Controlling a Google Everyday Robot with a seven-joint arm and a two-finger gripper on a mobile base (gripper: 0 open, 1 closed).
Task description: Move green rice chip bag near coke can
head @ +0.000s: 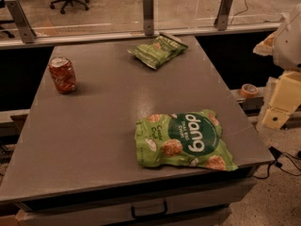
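The green rice chip bag (pixel 184 140) lies flat near the front right edge of the grey table (pixel 108 126), with its "dang" lettering facing up. The coke can (pixel 62 75) stands upright at the table's left side, red with a dented silver top, well apart from the bag. My gripper (pixel 278 108) is at the right edge of the camera view, off the table's right side, above and to the right of the bag. It holds nothing that I can see.
A smaller, duller green chip bag (pixel 158 50) lies at the far edge of the table. A roll of tape (pixel 248 90) sits on a ledge to the right. A glass railing with metal posts (pixel 148 13) runs behind the table. A drawer handle (pixel 149 210) is below the front edge.
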